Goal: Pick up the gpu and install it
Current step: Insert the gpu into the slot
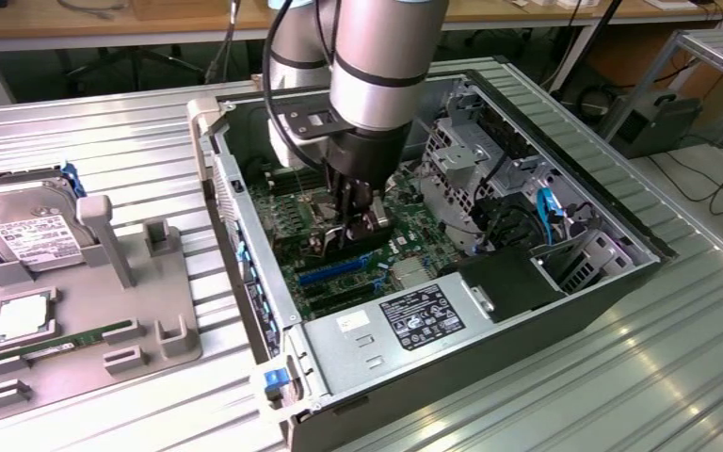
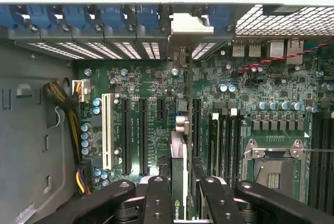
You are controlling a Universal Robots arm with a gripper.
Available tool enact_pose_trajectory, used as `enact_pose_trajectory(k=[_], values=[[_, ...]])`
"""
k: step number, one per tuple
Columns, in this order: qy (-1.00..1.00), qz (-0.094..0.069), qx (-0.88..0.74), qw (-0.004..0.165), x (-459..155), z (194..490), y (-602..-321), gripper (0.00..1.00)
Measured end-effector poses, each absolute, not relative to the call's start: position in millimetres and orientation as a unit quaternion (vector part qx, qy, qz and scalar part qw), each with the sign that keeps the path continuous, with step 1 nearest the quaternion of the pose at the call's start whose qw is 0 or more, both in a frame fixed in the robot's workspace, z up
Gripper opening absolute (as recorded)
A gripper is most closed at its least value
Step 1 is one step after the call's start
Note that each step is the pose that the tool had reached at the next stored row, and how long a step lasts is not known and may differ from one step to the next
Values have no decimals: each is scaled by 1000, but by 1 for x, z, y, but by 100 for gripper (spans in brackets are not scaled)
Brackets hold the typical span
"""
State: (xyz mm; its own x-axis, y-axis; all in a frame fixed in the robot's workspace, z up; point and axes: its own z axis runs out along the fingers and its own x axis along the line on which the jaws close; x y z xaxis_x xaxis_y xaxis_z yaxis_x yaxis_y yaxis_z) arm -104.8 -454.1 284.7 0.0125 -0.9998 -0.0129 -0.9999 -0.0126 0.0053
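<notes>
My gripper (image 1: 354,218) is down inside the open computer case (image 1: 488,330), shut on the gpu (image 1: 375,224). The wrist view shows the gpu (image 2: 179,172) edge-on as a thin card clamped between the two black fingers (image 2: 156,198). It stands upright over the green motherboard (image 2: 156,83), running toward the case's rear wall. Its silver bracket (image 2: 190,28) lies against the rear slot openings. The card sits in line with the black expansion slots (image 2: 143,135), away from the white slot (image 2: 108,130). Whether its edge is seated in a slot is hidden.
A grey fixture (image 1: 86,311) on the exterior view's left holds a silver hard drive (image 1: 29,231) and a green RAM stick (image 1: 67,341). Inside the case are the power supply (image 1: 418,315), drive cage (image 1: 462,160) and CPU socket (image 2: 274,166). Yellow and black cables (image 2: 65,109) run near the slots.
</notes>
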Motion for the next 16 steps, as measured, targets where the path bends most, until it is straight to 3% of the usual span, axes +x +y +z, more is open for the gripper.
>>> enact_pose_trajectory(k=[4, 16], values=[[698, 13, -716, 11, -104, 284, -455, 26], [699, 10, -715, 15, -108, 272, -464, 26]])
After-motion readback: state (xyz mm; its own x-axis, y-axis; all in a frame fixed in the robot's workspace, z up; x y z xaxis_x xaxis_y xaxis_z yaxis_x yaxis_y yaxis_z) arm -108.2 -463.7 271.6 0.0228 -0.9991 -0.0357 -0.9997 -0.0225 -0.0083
